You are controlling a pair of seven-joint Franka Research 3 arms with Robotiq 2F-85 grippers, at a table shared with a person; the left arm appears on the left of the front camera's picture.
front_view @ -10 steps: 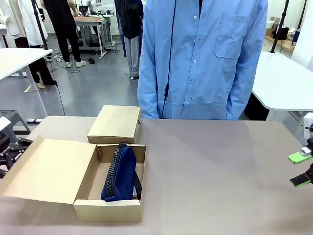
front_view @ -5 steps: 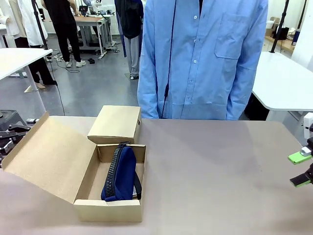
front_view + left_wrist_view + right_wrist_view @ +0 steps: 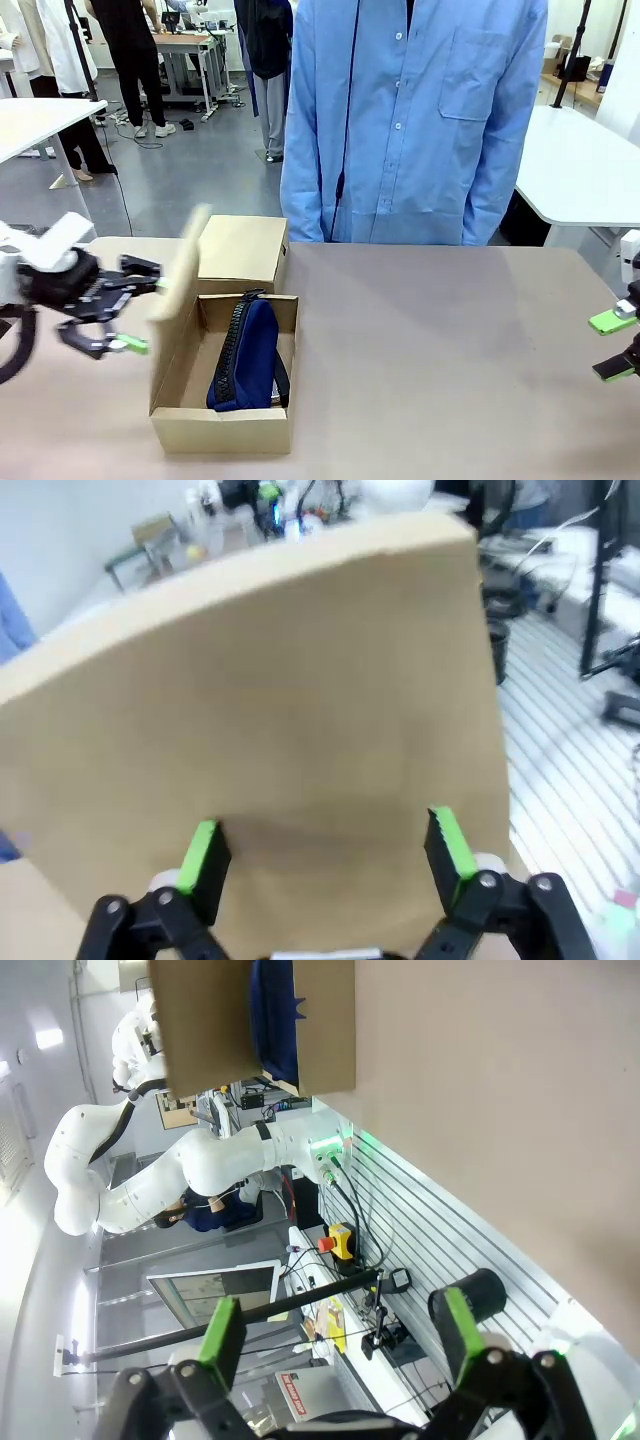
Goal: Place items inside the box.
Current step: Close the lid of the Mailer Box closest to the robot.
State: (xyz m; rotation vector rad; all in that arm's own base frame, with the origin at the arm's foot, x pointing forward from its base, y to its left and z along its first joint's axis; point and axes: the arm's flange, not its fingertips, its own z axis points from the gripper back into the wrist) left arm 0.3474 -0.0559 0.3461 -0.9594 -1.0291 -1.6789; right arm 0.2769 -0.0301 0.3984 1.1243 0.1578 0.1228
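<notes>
The cardboard box [image 3: 222,420] stands on the table [image 3: 450,350] at its near left, with the navy pencil case [image 3: 248,355] lying lengthwise inside, zip toward the left wall; no lettering on it can be read. The box's hinged lid [image 3: 180,265] now stands nearly upright, blurred by motion; a second ago it lay flat to the left, and half a second ago it was half raised. The left gripper [image 3: 135,305], earlier at the picture's edge, is now just behind the lid, fingers spread. In the left wrist view its green pads [image 3: 205,852] face the lid's outer panel [image 3: 290,730]. The right gripper [image 3: 612,345] stays at the table's right edge, fingers spread. A second, closed box [image 3: 238,252] sits behind the first, before a person in a blue shirt [image 3: 410,120].
</notes>
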